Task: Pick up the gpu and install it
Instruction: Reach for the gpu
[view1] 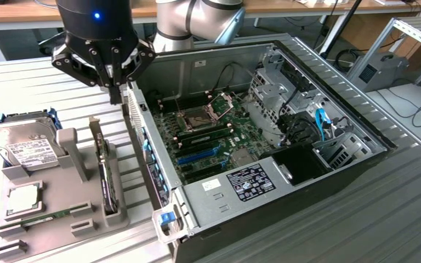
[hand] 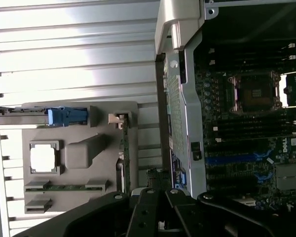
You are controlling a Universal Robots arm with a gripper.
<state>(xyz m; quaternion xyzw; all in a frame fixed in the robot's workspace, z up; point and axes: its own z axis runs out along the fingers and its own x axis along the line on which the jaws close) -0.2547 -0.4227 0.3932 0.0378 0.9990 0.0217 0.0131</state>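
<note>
The gpu [view1: 107, 178] stands on edge in a slot of the grey holder tray [view1: 64, 230], on the exterior view's left; it shows as a thin dark card with a green edge. In the wrist view the gpu [hand: 122, 153] is a narrow green strip in that same slot. My gripper [view1: 115, 94] hangs above the gap between the tray and the open computer case [view1: 320, 181], higher than the card and apart from it. Its fingers are drawn together and hold nothing. The wrist view has the gripper [hand: 160, 197] over the case wall.
The case lies open with the motherboard [view1: 210, 126] and blue slots [view1: 195, 157] exposed. On the tray are a silver hard drive [view1: 24, 145], a processor chip [view1: 22, 200] and a RAM stick [view1: 39, 220]. A metal frame [view1: 415, 49] stands at the exterior view's right.
</note>
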